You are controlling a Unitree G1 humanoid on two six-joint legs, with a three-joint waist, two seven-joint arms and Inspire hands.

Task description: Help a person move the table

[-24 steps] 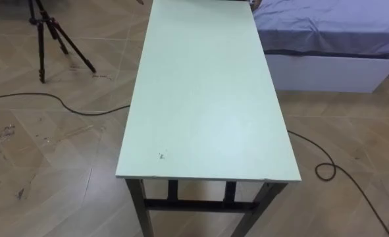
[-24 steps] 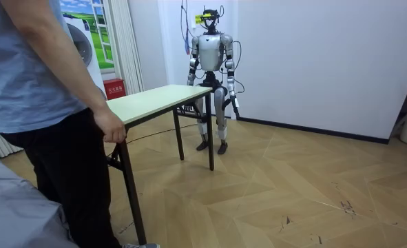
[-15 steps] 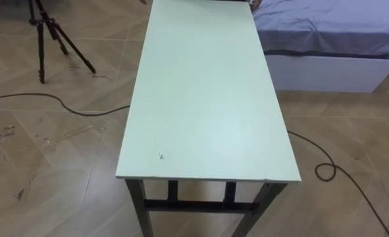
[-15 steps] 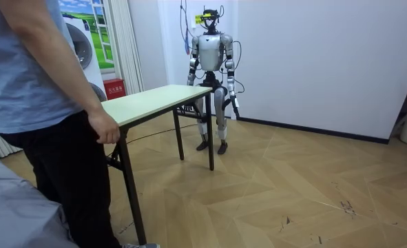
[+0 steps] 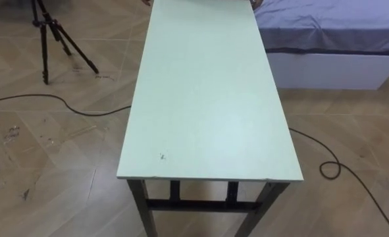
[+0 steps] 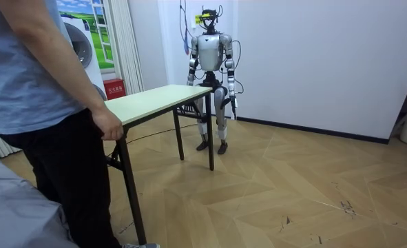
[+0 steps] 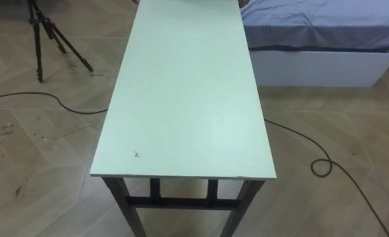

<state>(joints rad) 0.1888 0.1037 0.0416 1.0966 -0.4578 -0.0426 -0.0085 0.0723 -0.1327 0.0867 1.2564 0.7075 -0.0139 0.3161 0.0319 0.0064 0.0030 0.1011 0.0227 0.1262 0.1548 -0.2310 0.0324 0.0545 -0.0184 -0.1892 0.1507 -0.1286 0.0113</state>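
Table and fingers are well apart: the robot's left hand point(image 6: 235, 110) hangs low at its side, off the table's near end, too small in the room view to tell whether its fingers are straight or curled, and it has hold of nothing that I can see; the right hand hangs behind that same end as the room camera sees it, so its fingers cannot be told either. From there outward, the table point(image 5: 207, 92) stands on the floor directly ahead of the robot, its long axis running straight away from it and its short near edge closest. Neither hand looks nearer, so both would likely rise to that edge. At the table's far end a person point(image 6: 45, 103) rests a hand point(image 6: 110, 127) on the edge. A bed point(image 5: 332, 39) lies right of the table's far half, a tripod point(image 5: 49, 33) left of it
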